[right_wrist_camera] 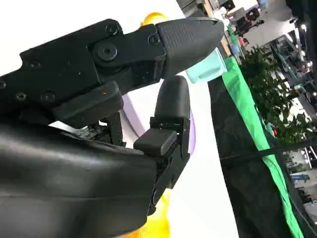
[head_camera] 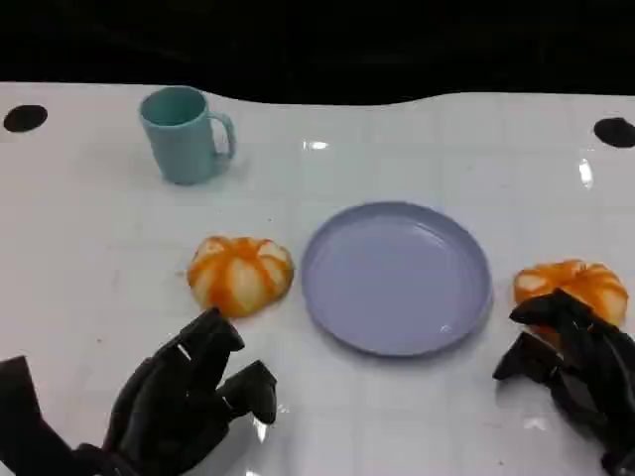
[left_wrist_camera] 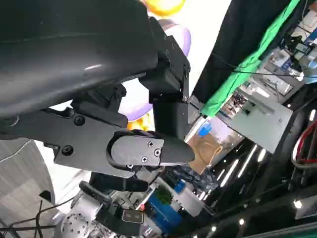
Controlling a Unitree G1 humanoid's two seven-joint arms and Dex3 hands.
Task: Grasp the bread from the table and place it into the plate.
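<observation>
An orange-and-white bread (head_camera: 241,274) lies on the white table just left of the empty lavender plate (head_camera: 397,283). A second bread (head_camera: 573,286) lies right of the plate. My left hand (head_camera: 190,397) hovers near the front edge, a little in front of the left bread, fingers apart and holding nothing. My right hand (head_camera: 573,359) sits at the near side of the right bread, its fingers (head_camera: 548,311) overlapping the bread's front edge without closing on it. The right wrist view shows that bread (right_wrist_camera: 156,225) as a yellow patch under the hand and the plate (right_wrist_camera: 191,135) beyond the fingers.
A teal mug (head_camera: 185,134) stands at the back left, handle to the right; it also appears as a teal mug (right_wrist_camera: 212,67) behind the fingertip. Two black round marks (head_camera: 25,118) sit at the table's far corners. Bare table (head_camera: 446,149) lies behind the plate.
</observation>
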